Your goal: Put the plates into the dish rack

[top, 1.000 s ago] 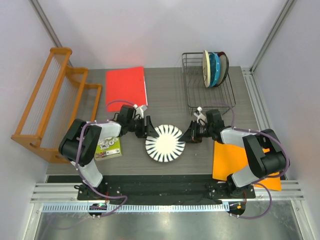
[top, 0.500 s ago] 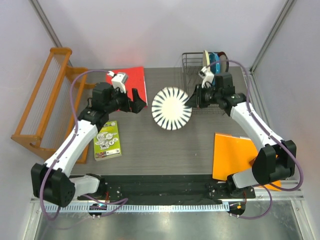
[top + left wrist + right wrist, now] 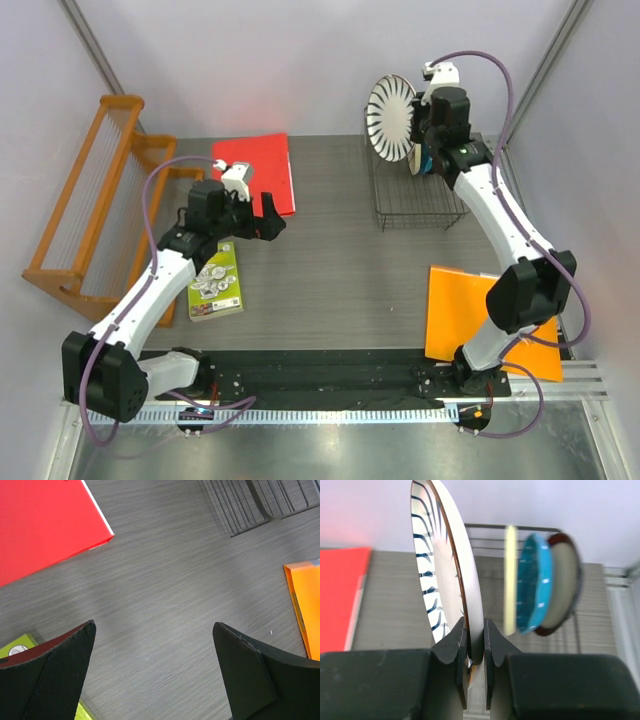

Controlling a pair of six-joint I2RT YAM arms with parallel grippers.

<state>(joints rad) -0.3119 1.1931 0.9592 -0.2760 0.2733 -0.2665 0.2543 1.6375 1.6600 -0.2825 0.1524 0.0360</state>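
Grips petal plate [image 3: 451, 575] upright in right pincer [image 3: 475, 630]. Hangs over dish rack [image 3: 420, 205], racked plates [image 3: 537, 585] just right of pincer. Holds left pincer [image 3: 154, 627] wide.

Grey wood-grain table [image 3: 330, 270] enclosed by plain pale walls [image 3: 300, 60] left, far and right; slanted metal posts [image 3: 540, 70] at far corners; aluminium rails [image 3: 110, 385] along near edge.

We can read no text, label or number anywhere; the green booklet's [image 3: 215, 284] print is too small.
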